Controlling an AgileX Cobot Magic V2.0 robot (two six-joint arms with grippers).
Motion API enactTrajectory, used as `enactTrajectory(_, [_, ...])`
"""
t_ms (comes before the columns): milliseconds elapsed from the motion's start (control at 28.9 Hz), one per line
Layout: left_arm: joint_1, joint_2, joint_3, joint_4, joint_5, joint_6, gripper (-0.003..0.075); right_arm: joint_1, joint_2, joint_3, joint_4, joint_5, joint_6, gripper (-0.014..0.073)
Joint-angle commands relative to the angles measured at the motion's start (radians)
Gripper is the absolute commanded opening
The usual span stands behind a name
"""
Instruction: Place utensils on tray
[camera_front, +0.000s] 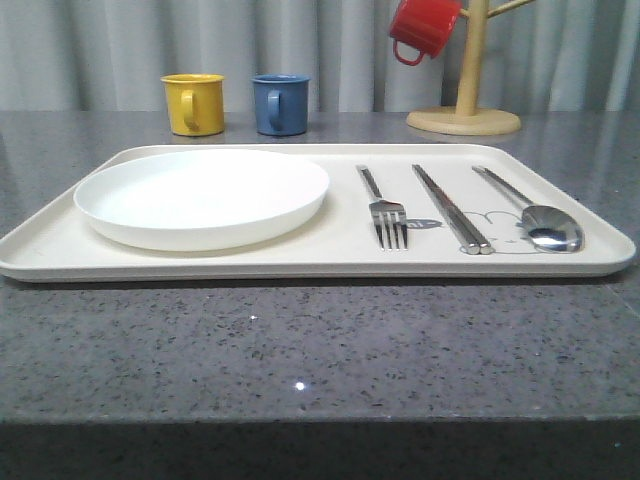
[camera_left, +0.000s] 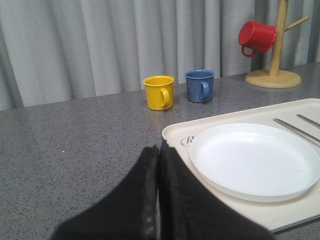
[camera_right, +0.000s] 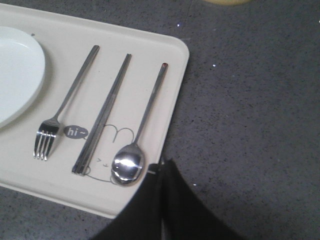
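In the front view the tray fills the middle of the frame on the grey bench. On its right half lie the fork, the chopsticks and the spoon, side by side and apart. A white plate sits on its left half. The left claw at lower centre has its fingers pressed together, holding nothing. The right claw is likewise closed and empty, its tips just beside the spoon's bowl at the tray's edge.
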Motion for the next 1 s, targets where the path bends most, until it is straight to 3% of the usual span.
enactTrajectory(0, [0.001,0.012,-0.029,-0.013,-0.079,-0.009,-0.0018,-0.002,-0.146,0.117,-0.052,-0.165,-0.011,-0.0068])
enactTrajectory(173, [0.001,0.012,-0.029,-0.013,-0.079,-0.009,-0.0018,-0.002,-0.364,0.296,-0.091,-0.257,-0.011,-0.0068])
enactTrajectory(416, [0.001,0.012,-0.029,-0.013,-0.079,-0.009,-0.0018,-0.002,-0.576,0.425,-0.092,-0.316,-0.011,-0.0068])
enactTrajectory(970, [0.001,0.012,-0.029,-0.013,-0.079,-0.009,-0.0018,-0.002,-0.609,0.441,-0.092,-0.330,-0.011,-0.0068])
